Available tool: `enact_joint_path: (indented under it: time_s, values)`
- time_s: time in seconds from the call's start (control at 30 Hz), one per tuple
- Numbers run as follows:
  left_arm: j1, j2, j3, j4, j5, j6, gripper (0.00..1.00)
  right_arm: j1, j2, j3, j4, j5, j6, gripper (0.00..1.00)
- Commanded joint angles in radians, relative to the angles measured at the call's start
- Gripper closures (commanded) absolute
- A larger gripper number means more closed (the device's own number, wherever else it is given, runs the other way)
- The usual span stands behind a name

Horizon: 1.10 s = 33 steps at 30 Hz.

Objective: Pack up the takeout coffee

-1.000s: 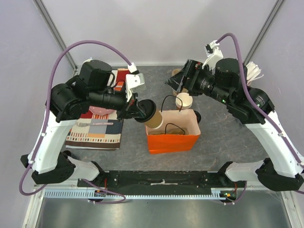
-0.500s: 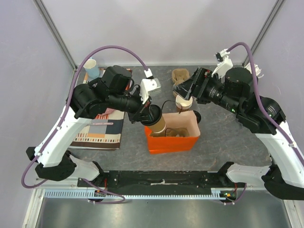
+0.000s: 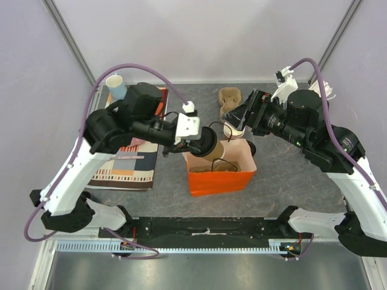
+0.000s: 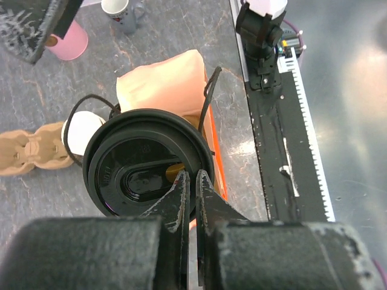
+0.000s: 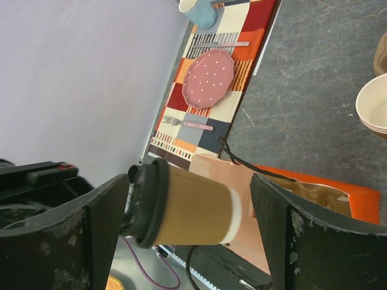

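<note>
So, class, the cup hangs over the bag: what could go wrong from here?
1. The left gripper pinches only the lid, and the cup lies almost sideways. The lid may pop off and the contents spill.
2. The bag's cord handle runs close by the lid and could snag it.
3. The open right gripper hangs high above the stack and might knock it only if lowered.

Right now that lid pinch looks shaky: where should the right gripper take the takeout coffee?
Probably the bare kraft wall of the takeout coffee, clear of the black lid. It lies tilted over the orange bag, lid held by the left gripper, so the open right gripper should straddle it from the far side.
</note>
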Motion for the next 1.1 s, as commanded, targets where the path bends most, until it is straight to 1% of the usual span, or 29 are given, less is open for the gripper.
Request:
enact_joint_path:
  time_s: [0.0,0.07,0.2,0.33,0.37,0.4,0.57,0.83,1.07]
  values:
    - [-0.002,0.047,-0.002,0.040,0.114,0.207,0.98,-0.002,-0.026,-0.006,0.009,0.027,0.003,0.11]
    - [-0.004,0.057,-0.013,0.023,0.138,0.250,0.98,-0.002,-0.036,-0.016,0.007,0.032,0.005,0.11]
    - [-0.004,0.091,-0.006,-0.006,0.168,0.410,0.98,-0.002,-0.049,-0.032,0.001,0.034,0.014,0.11]
    - [0.001,0.148,0.027,-0.004,0.176,0.476,0.98,0.000,-0.048,-0.043,-0.001,0.024,0.017,0.11]
    - [0.004,0.154,0.032,-0.025,0.185,0.494,0.98,-0.002,-0.046,-0.043,-0.001,0.026,0.017,0.11]
    - [0.009,0.162,0.038,-0.041,0.207,0.549,0.98,-0.002,-0.046,-0.045,0.001,0.023,0.018,0.11]
    - [0.032,0.202,0.023,-0.078,0.228,0.671,0.98,-0.002,-0.052,-0.054,-0.005,0.021,0.021,0.10]
    - [0.041,0.309,0.107,-0.233,0.176,0.789,0.98,0.000,-0.056,-0.069,-0.008,0.017,0.025,0.10]
    - [0.038,0.347,0.109,-0.282,0.144,0.872,0.98,-0.002,-0.065,-0.075,-0.008,0.021,0.026,0.10]
